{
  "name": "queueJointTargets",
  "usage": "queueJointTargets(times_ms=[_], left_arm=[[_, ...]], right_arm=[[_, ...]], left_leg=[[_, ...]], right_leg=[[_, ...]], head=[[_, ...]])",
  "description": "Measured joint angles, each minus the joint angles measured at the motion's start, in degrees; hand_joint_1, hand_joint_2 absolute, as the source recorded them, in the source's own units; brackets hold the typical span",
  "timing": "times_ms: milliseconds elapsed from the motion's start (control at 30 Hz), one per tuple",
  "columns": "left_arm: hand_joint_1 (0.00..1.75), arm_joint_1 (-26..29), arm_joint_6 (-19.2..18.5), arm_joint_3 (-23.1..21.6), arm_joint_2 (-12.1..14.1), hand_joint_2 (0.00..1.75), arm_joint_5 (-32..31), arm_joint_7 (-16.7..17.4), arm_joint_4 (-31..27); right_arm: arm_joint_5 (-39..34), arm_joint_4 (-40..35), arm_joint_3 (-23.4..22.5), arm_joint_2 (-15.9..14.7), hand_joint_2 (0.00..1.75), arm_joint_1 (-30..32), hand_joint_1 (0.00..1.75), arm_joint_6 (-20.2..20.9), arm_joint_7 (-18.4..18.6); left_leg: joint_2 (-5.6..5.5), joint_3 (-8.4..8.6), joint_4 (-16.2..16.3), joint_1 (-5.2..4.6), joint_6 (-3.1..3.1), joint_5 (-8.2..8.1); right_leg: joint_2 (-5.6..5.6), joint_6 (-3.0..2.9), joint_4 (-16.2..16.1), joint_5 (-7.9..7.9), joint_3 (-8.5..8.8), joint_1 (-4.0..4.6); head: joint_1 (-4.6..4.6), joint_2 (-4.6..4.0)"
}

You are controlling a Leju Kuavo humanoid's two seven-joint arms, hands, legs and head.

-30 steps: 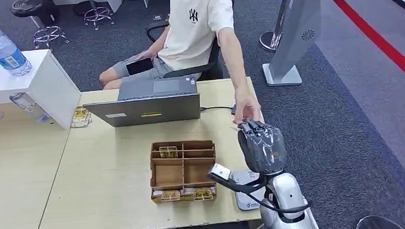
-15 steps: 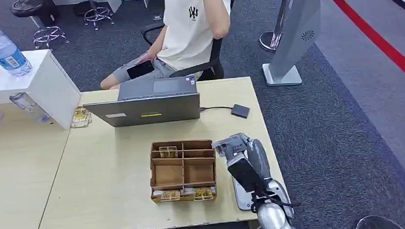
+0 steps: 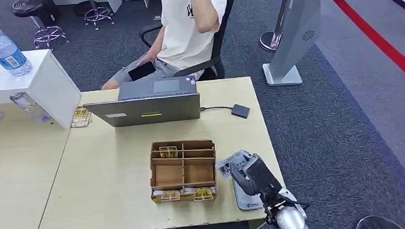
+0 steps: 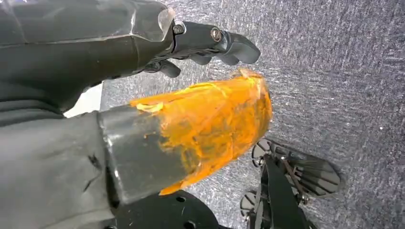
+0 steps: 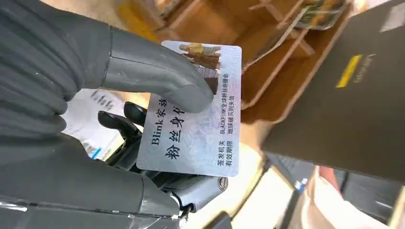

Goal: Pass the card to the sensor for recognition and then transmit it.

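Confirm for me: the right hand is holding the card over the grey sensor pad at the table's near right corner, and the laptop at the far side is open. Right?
Right. The laptop is open, lid up, as the head view shows. The rest holds: the right hand grips the card above the grey sensor pad at the table's near right corner; the right wrist view shows the thumb pressing the card.

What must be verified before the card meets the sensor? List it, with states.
1. Pale printed card pinched under the thumb of the right hand: ok.
2. Card over the white flat sensor pad: ok.
3. Card touching the pad: cannot tell.
4. Brown cardboard organiser apart from the right hand: ok.
5. Seated person has no hand on the table: ok.
6. Left hand holds nothing: ok.
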Motion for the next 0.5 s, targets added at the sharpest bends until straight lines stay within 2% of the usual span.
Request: queueJointTargets(times_ms=[267, 500], left_arm=[[0.0, 0.2, 0.0, 1.7, 0.0, 0.0, 0.9, -0.7, 0.0], [0.0, 0.3, -0.1, 2.4, -0.1, 0.0, 0.9, -0.1, 0.0]], right_arm=[[6.4, 2.4, -4.0, -6.4, 1.75, -1.4, 1.75, 1.8, 2.7], [10.8, 6.0, -5.0, -9.5, 1.75, -2.8, 1.75, 5.1, 4.2]], left_leg=[[0.01, 0.0, 0.0, -0.02, 0.0, 0.0], [0.0, 0.0, 0.0, -0.01, 0.0, 0.0]], right_leg=[[0.01, 0.01, 0.0, 0.02, 0.01, -0.02], [0.01, 0.01, 0.0, 0.02, 0.01, -0.01]], head=[[0.02, 0.0], [0.02, 0.0]])
